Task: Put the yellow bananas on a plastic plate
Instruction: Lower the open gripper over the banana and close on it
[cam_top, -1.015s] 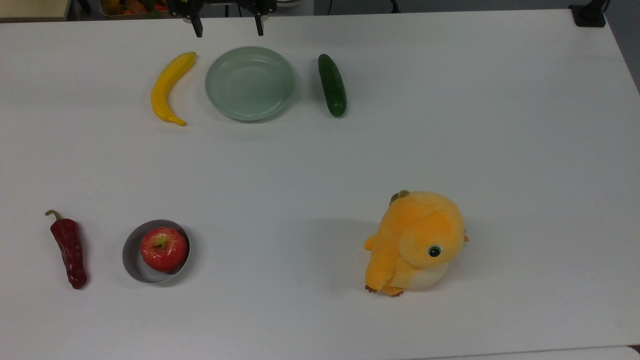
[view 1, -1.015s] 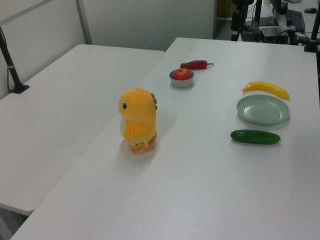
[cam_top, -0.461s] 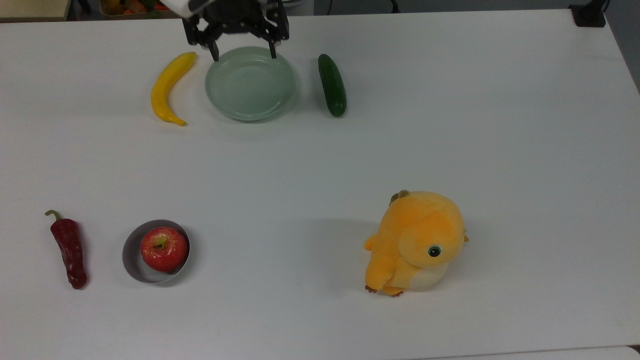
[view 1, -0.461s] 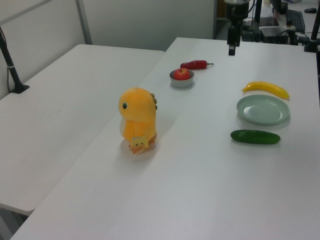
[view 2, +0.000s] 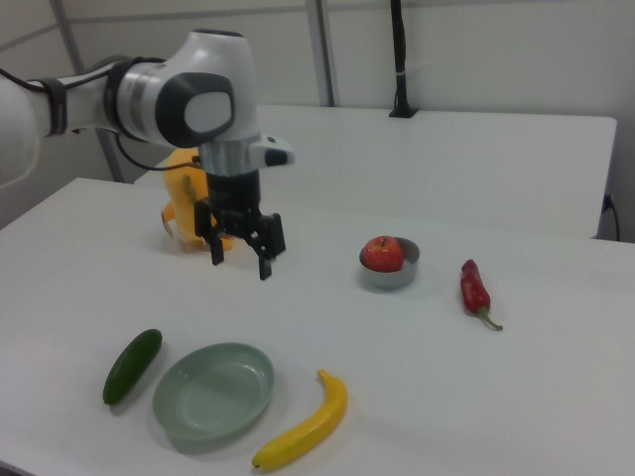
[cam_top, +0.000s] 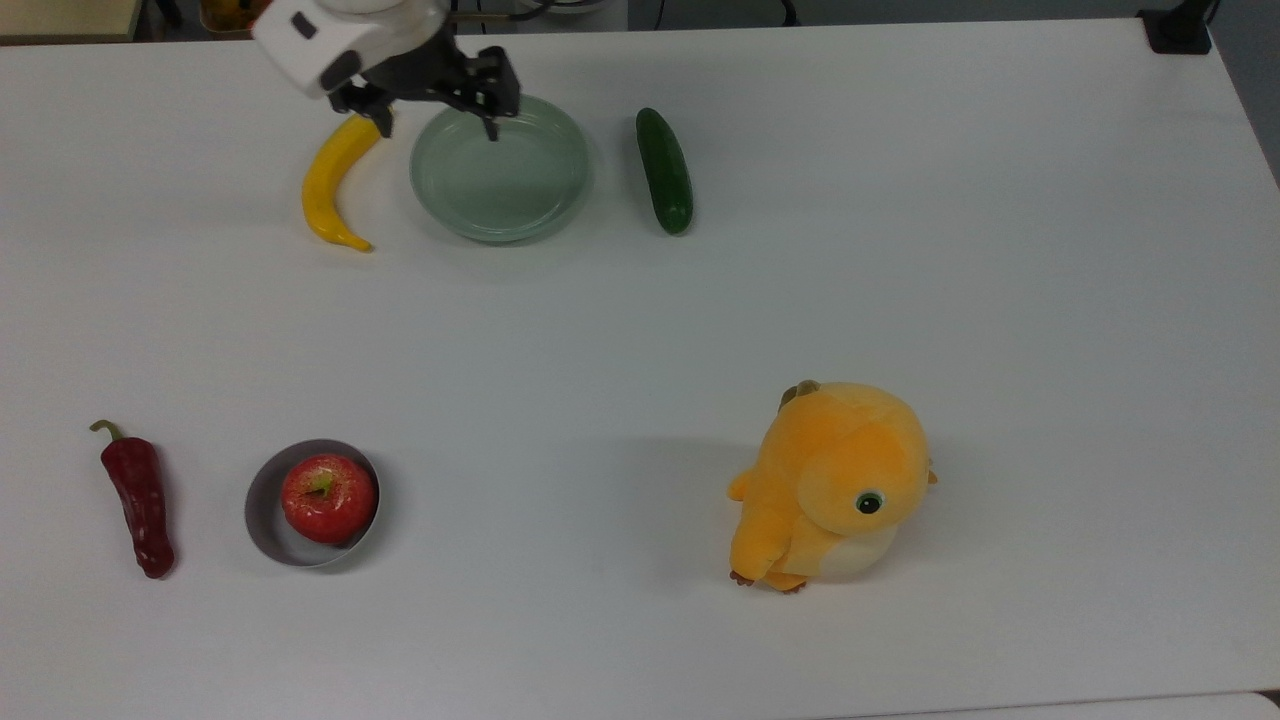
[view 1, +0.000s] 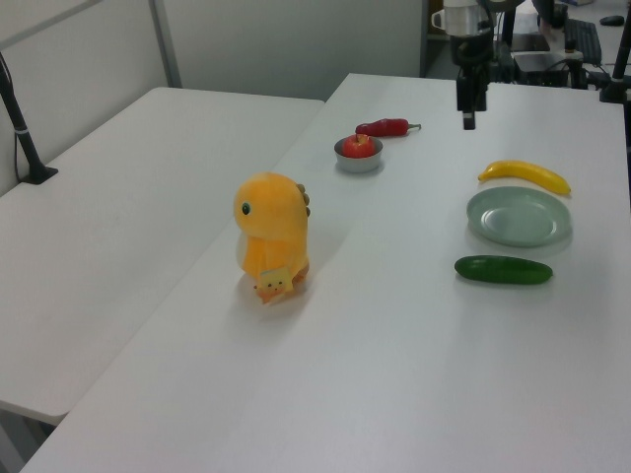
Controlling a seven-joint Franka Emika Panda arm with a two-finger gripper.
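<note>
I'm holding the gripper point(view 2: 240, 254) up in the air above the table point(cam_top: 900, 200), fingers spread wide apart with nothing between them, hanging over the gap where the banana point(cam_top: 338, 177) and the plastic plate point(cam_top: 500, 168) are lying side by side. In the top view the banana is resting flat on the table just beside the plate's left rim, not touching it, its upper tip tucked under the gripper, while the cucumber point(cam_top: 664, 170) is sitting apart on the plate's far side. The plate is bare, so I'm judging the pick as not yet begun. My worries from here: the banana is smooth, slim and curved, so pinching near a pointed end could let it swivel or squirt out; I'm wanting the fat middle, across its width. Dropping too close to the plate could clip its raised rim and shove it. The chili pepper point(cam_top: 139, 503), the apple point(cam_top: 327, 497) in its bowl point(cam_top: 262, 515) and the plush toy point(cam_top: 830, 488) are sitting well away.
</note>
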